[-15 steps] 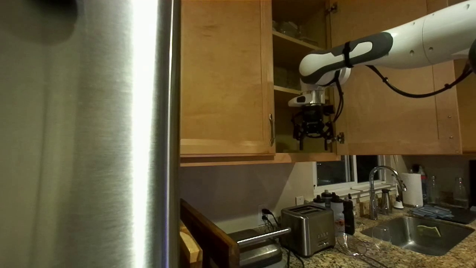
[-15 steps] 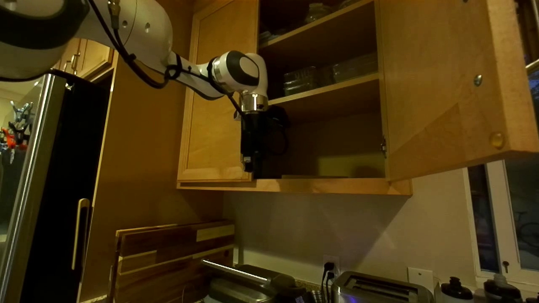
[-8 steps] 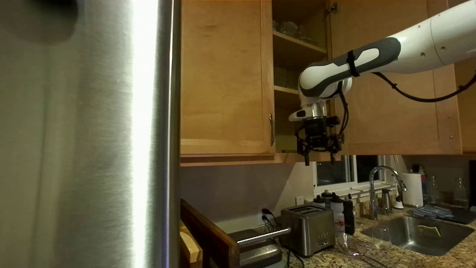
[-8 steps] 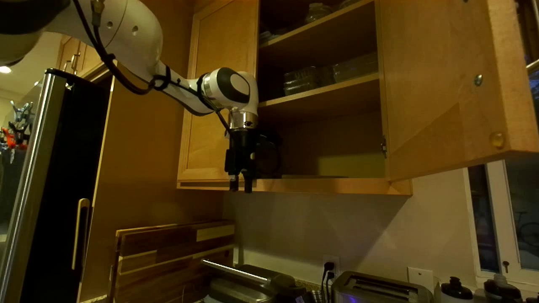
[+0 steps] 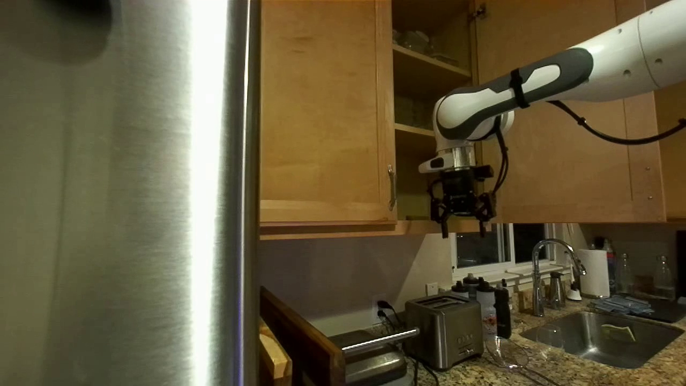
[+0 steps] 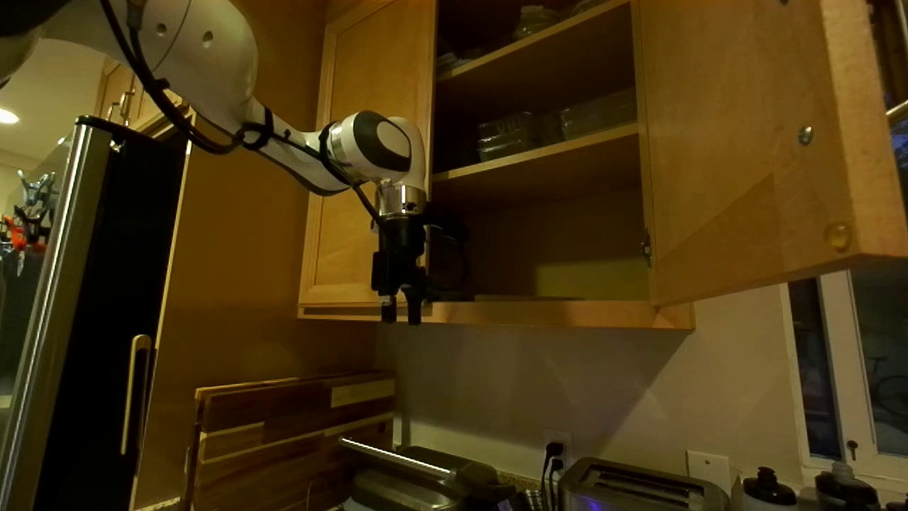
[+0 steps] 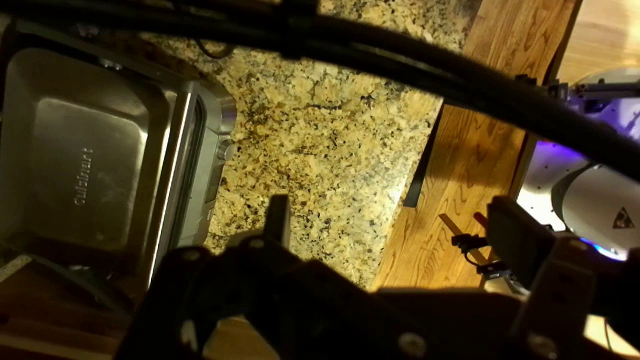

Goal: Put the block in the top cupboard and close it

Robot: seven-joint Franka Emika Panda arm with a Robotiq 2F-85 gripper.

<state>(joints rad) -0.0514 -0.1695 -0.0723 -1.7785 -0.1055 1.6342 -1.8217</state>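
The top cupboard is honey-coloured wood; its bottom rail (image 6: 553, 314) and shelves show in an exterior view. Its right door (image 6: 738, 156) stands wide open, and its left door (image 5: 321, 118) is shut. A thin pale strip, apparently the block (image 6: 528, 297), lies on the bottom shelf; only its front edge shows. My gripper (image 5: 463, 230) points down in front of the cupboard opening, fingertips about level with the bottom rail, also in the other exterior angle (image 6: 401, 314). In the wrist view, the gripper (image 7: 392, 217) is open, with nothing between its fingers.
Glass containers (image 6: 505, 135) stand on the middle shelf. Below are a toaster (image 5: 445, 332), a steel Cuinsinart appliance (image 7: 85, 170), cutting boards (image 6: 298, 433) and bottles (image 5: 487, 305). A steel fridge (image 5: 134, 214) stands beside the cupboard. A sink (image 5: 605, 338) lies further along the counter.
My gripper has moved down and out of the cupboard opening, then slightly farther from it. It stays open and empty. The doors and the pale strip have not moved.
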